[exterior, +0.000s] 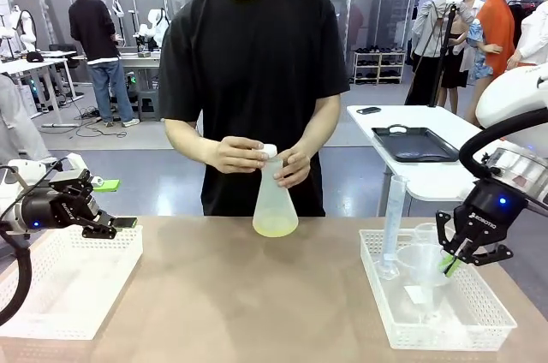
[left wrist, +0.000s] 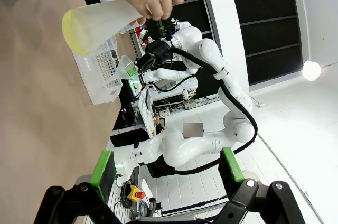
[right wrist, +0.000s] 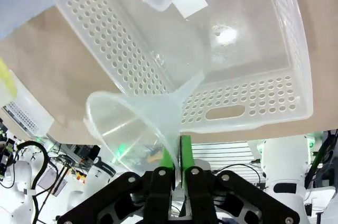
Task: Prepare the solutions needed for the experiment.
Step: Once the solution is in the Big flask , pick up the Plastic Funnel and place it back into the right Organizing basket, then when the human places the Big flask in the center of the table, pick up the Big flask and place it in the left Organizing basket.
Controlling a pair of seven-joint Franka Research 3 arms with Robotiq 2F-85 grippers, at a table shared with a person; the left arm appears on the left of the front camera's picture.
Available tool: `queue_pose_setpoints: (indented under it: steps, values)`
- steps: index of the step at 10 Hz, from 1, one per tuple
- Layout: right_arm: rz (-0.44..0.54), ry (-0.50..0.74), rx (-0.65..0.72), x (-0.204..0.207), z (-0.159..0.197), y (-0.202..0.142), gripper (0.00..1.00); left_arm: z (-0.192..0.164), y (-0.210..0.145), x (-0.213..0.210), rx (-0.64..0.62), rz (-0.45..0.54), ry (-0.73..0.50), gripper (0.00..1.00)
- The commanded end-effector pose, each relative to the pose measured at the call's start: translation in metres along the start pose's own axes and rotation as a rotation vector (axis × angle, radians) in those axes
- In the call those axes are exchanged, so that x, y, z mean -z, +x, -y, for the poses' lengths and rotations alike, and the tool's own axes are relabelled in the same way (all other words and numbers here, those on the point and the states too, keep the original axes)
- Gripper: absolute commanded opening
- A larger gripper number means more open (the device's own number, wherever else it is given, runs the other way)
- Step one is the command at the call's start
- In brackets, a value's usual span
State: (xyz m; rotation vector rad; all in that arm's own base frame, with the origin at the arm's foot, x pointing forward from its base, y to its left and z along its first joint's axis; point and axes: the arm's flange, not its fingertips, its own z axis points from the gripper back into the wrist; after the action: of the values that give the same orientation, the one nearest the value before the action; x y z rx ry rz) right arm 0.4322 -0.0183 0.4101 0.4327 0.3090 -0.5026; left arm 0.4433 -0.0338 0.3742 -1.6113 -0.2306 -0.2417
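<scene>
Solution [exterior: 275,226], pale yellow-green and watery, lies as a shallow layer in the bottom of a translucent white conical flask [exterior: 274,196]. The flask stands at the middle of the far edge of the brown table [exterior: 214,294]. One hand of the person [exterior: 237,155] covers its white cap and the other hand [exterior: 294,166] steadies the neck. I judge they are capping or about to swirl it, which would explain why it sits on their side, well apart from both my arms.

My right gripper [exterior: 454,260] hangs above the white perforated basket [exterior: 492,329] on my right, where a tall clear measuring cylinder [exterior: 393,226] stands upright. My guess is the funnel it carries is done with and belongs in that basket. My left gripper [exterior: 116,203] hovers over the second white basket [exterior: 77,282] on my left, fingers spread wide and empty, parked clear of the person's work.

From the front I can make out the right grip. The right wrist camera confirms it: the green pads are nearly together, pinching the thin wall of a clear plastic funnel [right wrist: 132,123] whose spout points down at the basket floor. The left wrist camera shows the flask side-on, its base tinted yellow-green, and confirms that nothing lies between the left fingers.
</scene>
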Motion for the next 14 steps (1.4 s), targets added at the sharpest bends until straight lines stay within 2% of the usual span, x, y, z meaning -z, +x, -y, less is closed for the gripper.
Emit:
queue_pose_setpoints:
  steps: [1,2,3,4,14]
  values:
    - [0.015,0.002,0.036,-0.001,-0.007,0.006,0.27,0.001,0.0,0.0,0.008,-0.002,-0.008,1.0]
    - [0.019,0.006,0.039,0.001,-0.009,0.009,0.44,0.001,0.0,0.0,0.008,-0.002,-0.008,1.0]
    - [0.046,-0.007,0.022,0.004,-0.011,0.014,0.32,0.001,0.0,0.0,0.008,-0.002,-0.008,1.0]
    - [0.002,0.0,0.008,0.001,-0.001,0.005,0.32,0.001,0.0,0.0,0.008,-0.002,-0.008,1.0]
    - [0.003,-0.002,0.008,0.003,-0.002,0.007,0.32,0.001,0.0,0.0,0.008,-0.002,-0.008,1.0]
